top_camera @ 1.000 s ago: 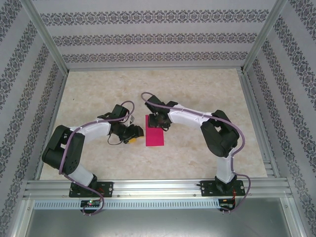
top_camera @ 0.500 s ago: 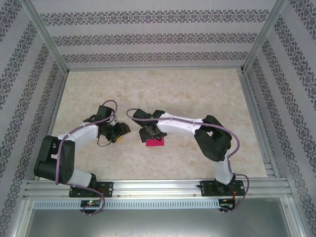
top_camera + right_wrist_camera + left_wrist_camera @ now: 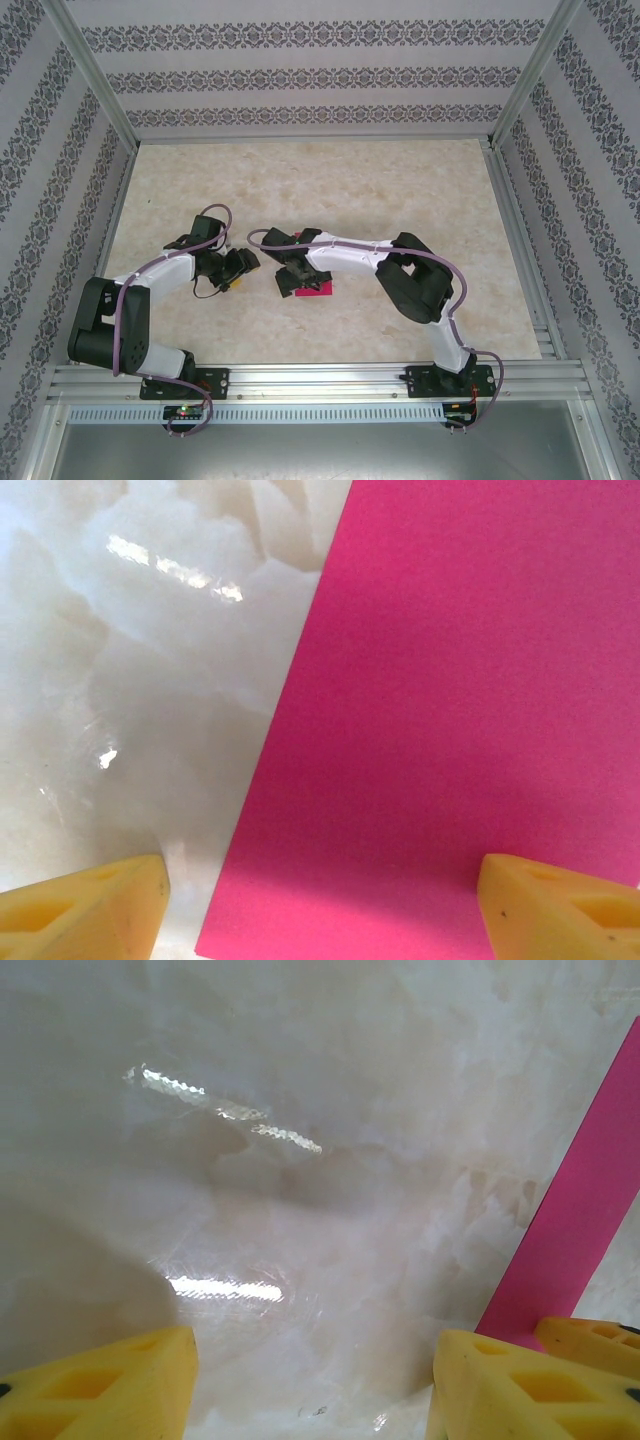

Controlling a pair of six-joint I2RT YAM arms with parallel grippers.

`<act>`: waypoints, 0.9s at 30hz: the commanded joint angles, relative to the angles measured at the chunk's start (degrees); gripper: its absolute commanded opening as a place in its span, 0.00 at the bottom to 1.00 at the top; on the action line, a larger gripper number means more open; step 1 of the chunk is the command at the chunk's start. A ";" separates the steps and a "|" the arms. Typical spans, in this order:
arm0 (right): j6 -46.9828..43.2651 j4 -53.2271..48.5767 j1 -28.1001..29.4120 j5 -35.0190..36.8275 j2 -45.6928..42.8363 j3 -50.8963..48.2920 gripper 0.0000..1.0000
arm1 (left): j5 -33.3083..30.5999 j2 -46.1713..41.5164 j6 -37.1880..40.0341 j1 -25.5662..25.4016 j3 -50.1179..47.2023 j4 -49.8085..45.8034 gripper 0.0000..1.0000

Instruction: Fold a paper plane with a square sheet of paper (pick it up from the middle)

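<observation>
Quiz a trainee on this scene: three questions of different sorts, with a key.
1. True or false: the right gripper is shut on the pink paper.
2. What lies between the fingers of the left gripper? A) bare table B) a pen C) a cup
3. Fill in: in the left wrist view, the paper shows toward the ___ edge.
Key: 1 false, its fingers stand apart over the paper; 2 A; 3 right.

- The table has a pale, glossy top with a marble pattern, and bright glints of light show on it.
- 1 pink sheet of paper lies flat on it near the middle, with straight edges and a plain, unmarked face.
</observation>
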 commanded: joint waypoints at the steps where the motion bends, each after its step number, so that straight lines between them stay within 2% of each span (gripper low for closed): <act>1: -0.86 1.47 -1.11 -2.99 1.25 -2.97 0.77 | -0.43 -0.78 0.10 0.66 0.19 -1.30 0.65; 11: -1.94 5.05 -4.11 -5.82 -0.81 -8.39 0.59 | 0.50 -0.04 0.35 0.66 0.69 -1.54 0.65; 20: -2.54 12.57 -6.89 -14.60 -3.63 -13.41 0.62 | 3.79 0.16 1.06 0.66 1.46 -0.41 0.65; 27: -3.21 13.96 -8.33 -16.43 -3.81 -15.12 0.63 | 9.29 0.26 1.66 -0.25 1.65 3.04 0.66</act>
